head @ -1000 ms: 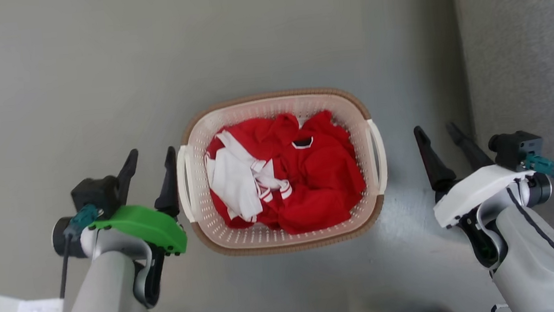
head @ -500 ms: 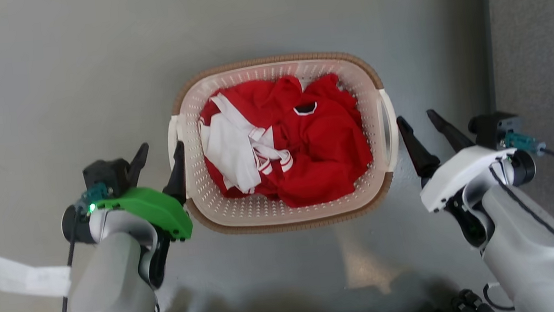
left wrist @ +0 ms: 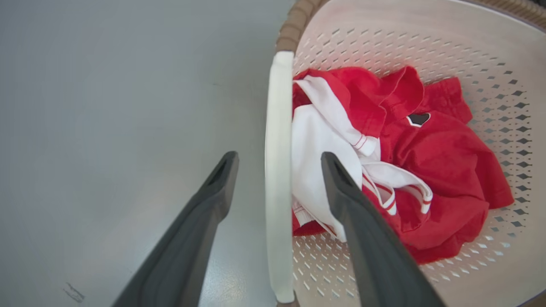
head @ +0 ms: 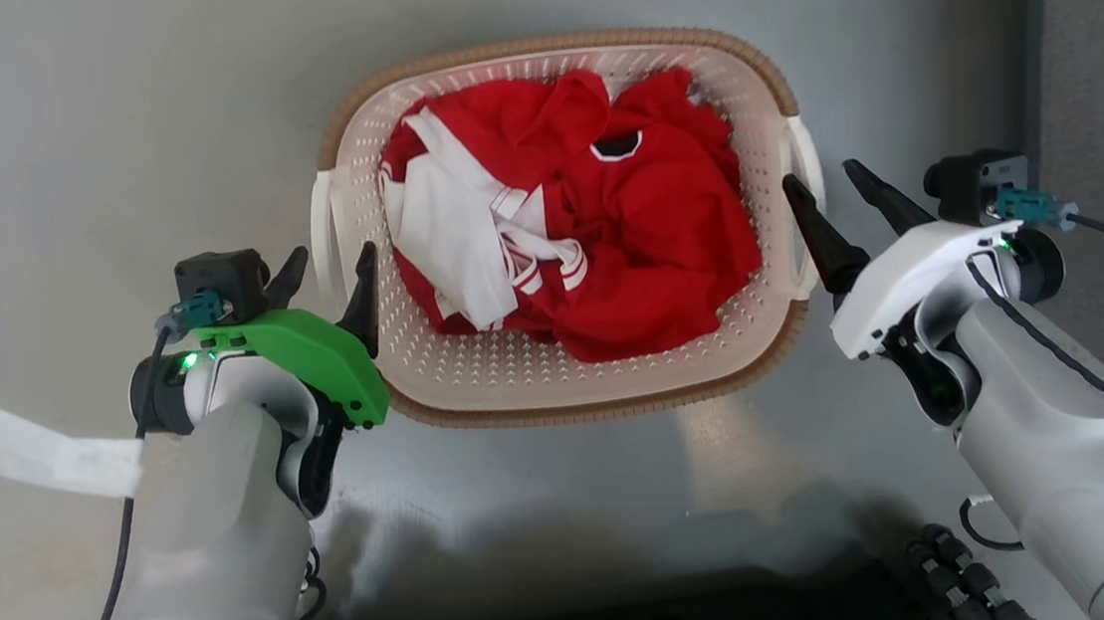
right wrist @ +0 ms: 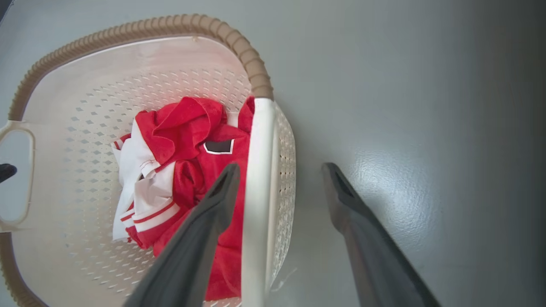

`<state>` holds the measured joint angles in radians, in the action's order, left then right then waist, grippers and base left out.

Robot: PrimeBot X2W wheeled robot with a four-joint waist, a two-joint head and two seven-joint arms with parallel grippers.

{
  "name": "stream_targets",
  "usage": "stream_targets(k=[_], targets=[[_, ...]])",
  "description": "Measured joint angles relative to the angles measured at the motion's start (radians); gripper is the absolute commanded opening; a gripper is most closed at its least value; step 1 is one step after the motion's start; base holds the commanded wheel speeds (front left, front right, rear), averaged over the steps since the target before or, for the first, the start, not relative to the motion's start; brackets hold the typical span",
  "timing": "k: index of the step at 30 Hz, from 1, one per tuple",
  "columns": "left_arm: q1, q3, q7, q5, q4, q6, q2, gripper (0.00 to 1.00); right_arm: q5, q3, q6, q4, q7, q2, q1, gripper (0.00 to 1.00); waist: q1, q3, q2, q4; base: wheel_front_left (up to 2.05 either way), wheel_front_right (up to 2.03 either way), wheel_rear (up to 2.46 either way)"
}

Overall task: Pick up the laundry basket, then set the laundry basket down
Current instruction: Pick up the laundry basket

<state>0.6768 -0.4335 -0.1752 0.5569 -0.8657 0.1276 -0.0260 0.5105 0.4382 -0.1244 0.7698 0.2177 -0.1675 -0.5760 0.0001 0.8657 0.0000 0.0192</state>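
Laundry basket (head: 558, 374) on grey floor (head: 97, 140), red-and-white clothes (head: 646, 242) inside: pre-grasp step.
Left gripper (head: 333, 259) and right gripper (head: 820, 177) both spread apart, each straddling one white loop handle (left wrist: 278, 170) of the basket, not clamped; next move likely needs simultaneous closure, then a level lift.

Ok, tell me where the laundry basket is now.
Head view, upper centre, on the grey floor: the laundry basket sits between the left pincer and right pincer, each open astride one white handle.
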Motion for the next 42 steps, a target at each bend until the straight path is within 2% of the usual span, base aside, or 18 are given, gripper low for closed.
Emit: stream_targets(k=[15,19,20,21,22,23,24,25,42], targets=[[0.056,-0.083,0.029,0.105,-0.072,0.000,0.002,1.00,0.089,0.069,0.000,0.079,-0.022,0.008,-0.076,1.00,0.0000,0.055,0.0000,0.021,0.00,0.00,0.00],[0.067,-0.096,0.030,0.119,-0.090,0.000,0.002,0.79,0.107,0.083,0.000,0.091,-0.021,0.008,-0.092,1.00,0.0000,0.060,0.0000,0.025,0.00,0.00,0.00],[0.068,-0.100,0.030,0.121,-0.093,0.000,0.002,0.69,0.114,0.083,0.000,0.093,-0.021,0.008,-0.093,1.00,0.0000,0.061,0.0000,0.026,0.00,0.00,0.00],[0.071,-0.104,0.031,0.126,-0.096,0.000,0.002,0.55,0.118,0.085,0.000,0.096,-0.021,0.007,-0.094,1.00,0.0000,0.062,0.0000,0.026,0.00,0.00,0.00],[0.073,-0.109,0.035,0.129,-0.097,0.000,0.002,0.47,0.124,0.088,0.000,0.100,-0.021,0.007,-0.095,0.85,0.0000,0.063,0.0000,0.027,0.00,0.00,0.00],[0.074,-0.114,0.035,0.135,-0.098,0.000,0.002,0.38,0.127,0.091,0.000,0.104,-0.021,0.007,-0.096,0.54,0.0000,0.064,0.0000,0.027,0.00,0.00,0.00],[0.077,-0.120,0.036,0.142,-0.098,0.002,0.003,0.18,0.134,0.095,0.000,0.108,-0.021,0.007,-0.098,0.35,0.0000,0.064,0.0000,0.028,0.00,0.00,0.00],[0.085,-0.128,0.038,0.162,-0.100,0.004,0.008,0.00,0.145,0.104,0.000,0.113,-0.021,0.007,-0.103,0.00,0.0000,0.066,0.0000,0.029,0.00,0.00,0.00],[0.092,-0.197,0.038,0.225,-0.158,0.004,0.010,0.00,0.216,0.187,0.003,0.160,-0.016,0.012,-0.124,0.00,-0.0001,-0.001,0.0000,0.024,0.00,0.00,0.00]])
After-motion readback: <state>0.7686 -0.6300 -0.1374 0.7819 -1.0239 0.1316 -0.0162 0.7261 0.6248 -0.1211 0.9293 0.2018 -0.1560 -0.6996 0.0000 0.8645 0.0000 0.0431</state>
